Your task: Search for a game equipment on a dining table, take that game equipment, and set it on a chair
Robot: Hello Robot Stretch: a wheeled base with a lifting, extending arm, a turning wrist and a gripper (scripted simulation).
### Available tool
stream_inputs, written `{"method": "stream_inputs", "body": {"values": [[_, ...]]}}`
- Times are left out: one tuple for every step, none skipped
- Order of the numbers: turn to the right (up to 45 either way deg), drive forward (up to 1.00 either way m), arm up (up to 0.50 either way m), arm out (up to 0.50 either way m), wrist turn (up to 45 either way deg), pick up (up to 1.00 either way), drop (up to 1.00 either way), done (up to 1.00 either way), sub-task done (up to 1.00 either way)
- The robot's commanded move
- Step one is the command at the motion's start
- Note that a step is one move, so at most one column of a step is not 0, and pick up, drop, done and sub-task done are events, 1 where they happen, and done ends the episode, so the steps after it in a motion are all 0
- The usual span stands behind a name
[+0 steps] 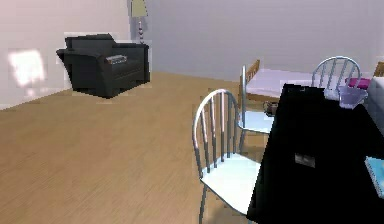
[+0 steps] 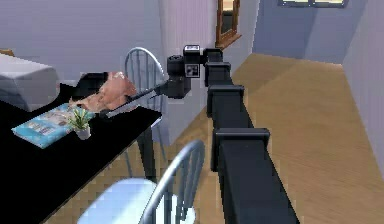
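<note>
My pincer (image 2: 113,108) reaches out over the black table (image 2: 60,165), its thin fingers (image 2: 135,99) running toward a tan-pink lumpy thing (image 2: 108,90); that thing lies on the table near the far corner, its shape too vague for me to name it as the game equipment; whether I am grasping it or holding nothing I cannot tell; a small potted plant (image 2: 79,122) stands just beside it, with a blue magazine (image 2: 45,122) lying next to the plant toward the table's middle; a white spindle-back chair (image 2: 145,65) stands just past the far corner; a second chair (image 2: 160,190) stands at the near edge; in the forward view a dark armchair (image 1: 103,64) sits well apart from the table.
</note>
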Motion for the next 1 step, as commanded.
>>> {"method": "stream_inputs", "body": {"values": [[0.0, 0.00, -0.26, 0.00, 0.0, 0.00, 0.00, 0.00, 0.00]]}}
